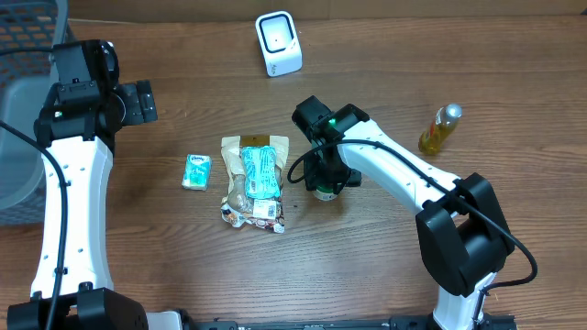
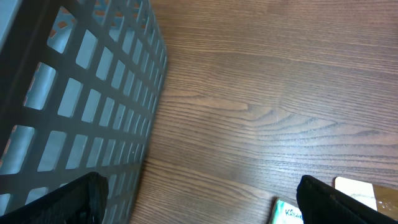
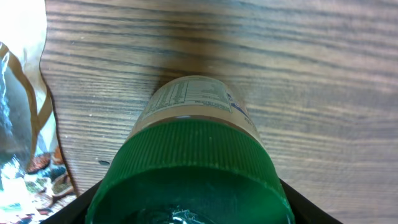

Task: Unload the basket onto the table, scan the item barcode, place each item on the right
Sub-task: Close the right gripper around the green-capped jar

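White shells over black joints on left arm (image 1: pixel 69 202) and right arm (image 1: pixel 394 170). Thin black cables (image 1: pixel 57 211) alongside. Green light (image 1: pixel 323 119) glowing toward 1 o'clock of centre. Matte black fingers (image 2: pixel 81 196).

Overhead straight down; both wrist views close above table (image 1: pixel 183 266).

Even bright light, faint shadows; nearest foreground perhaps slightly blurred.
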Robot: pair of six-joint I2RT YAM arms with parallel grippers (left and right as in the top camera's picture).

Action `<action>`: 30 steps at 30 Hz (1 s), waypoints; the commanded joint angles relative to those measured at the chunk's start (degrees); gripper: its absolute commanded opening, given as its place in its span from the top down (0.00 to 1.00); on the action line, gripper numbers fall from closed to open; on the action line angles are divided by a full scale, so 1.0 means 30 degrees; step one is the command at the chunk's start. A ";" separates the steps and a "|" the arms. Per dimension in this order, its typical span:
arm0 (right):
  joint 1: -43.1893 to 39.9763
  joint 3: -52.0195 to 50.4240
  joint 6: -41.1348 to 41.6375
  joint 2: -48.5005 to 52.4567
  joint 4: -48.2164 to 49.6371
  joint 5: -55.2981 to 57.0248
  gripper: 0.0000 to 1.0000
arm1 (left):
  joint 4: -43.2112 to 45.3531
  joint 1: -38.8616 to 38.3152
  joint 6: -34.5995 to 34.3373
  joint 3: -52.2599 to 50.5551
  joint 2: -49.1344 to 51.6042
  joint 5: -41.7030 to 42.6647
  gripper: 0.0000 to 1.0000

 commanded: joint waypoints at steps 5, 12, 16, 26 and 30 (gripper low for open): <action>-0.0087 0.0124 -0.1574 0.0124 0.0780 0.0262 0.20 | 0.0015 -0.0131 -0.0189 0.0284 -0.0255 0.0029 0.01; -0.0087 0.0146 0.1800 0.0124 0.1107 0.0248 0.00 | 0.0015 -0.0131 -0.0189 0.0284 -0.0255 0.0029 0.01; -0.0109 0.0146 0.2710 0.0124 0.1027 0.0240 0.00 | 0.0015 -0.0131 -0.0189 0.0284 -0.0255 0.0029 0.00; -0.0124 0.0124 0.4277 0.0131 0.1290 0.0255 0.01 | 0.0015 -0.0131 -0.0189 0.0284 -0.0255 0.0029 0.00; -0.0124 0.0124 0.4350 0.0517 0.1224 0.0255 0.02 | 0.0015 -0.0131 -0.0189 0.0284 -0.0255 0.0029 0.01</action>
